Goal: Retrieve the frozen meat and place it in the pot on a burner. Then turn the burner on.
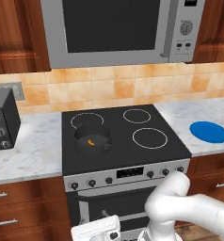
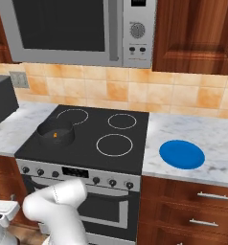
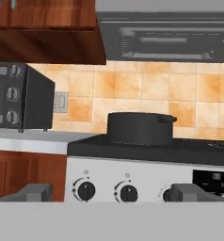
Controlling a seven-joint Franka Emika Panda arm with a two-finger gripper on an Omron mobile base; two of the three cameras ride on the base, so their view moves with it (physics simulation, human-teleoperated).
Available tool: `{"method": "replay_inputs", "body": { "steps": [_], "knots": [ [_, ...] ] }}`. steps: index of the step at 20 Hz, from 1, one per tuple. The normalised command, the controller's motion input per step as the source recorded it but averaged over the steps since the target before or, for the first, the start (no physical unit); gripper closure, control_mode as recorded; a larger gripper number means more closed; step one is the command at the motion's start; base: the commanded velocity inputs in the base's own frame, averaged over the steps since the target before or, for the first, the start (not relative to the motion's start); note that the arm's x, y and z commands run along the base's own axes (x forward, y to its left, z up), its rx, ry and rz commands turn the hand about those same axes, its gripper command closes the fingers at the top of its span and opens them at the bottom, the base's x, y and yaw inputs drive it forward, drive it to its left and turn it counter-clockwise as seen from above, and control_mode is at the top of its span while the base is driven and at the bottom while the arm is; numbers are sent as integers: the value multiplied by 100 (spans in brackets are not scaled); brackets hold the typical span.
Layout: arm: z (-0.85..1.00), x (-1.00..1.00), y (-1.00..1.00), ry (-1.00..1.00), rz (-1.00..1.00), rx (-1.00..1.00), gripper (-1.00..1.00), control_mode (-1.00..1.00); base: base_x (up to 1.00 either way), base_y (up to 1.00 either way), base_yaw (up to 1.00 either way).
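Observation:
The dark grey pot stands on the stove's front left burner, and the tiny orange frozen meat lies inside it. The right base view also shows the pot with the meat in it. My gripper hangs low in front of the oven, below the row of knobs, and holds nothing. In the hand view the gripper is open wide, level with the left knobs, and the pot rises above the stove's edge; its inside is hidden there.
A blue plate lies on the marble counter right of the stove. A black toaster oven stands on the left counter. A microwave hangs above the stove. Three other burners are bare.

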Motion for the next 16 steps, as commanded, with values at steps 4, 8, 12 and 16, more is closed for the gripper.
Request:
{"method": "replay_inputs", "body": {
  "steps": [4,8,12,16],
  "knots": [
    [0,48,36,0,-22,0,-100,-100,0,0,0],
    [0,17,6,4,-20,2,-100,-100,0,0,0],
    [0,2,0,0,-1,0,-100,-100,0,0,0],
    [0,10,2,0,-2,0,-100,-100,0,0,0]
  ]
}}
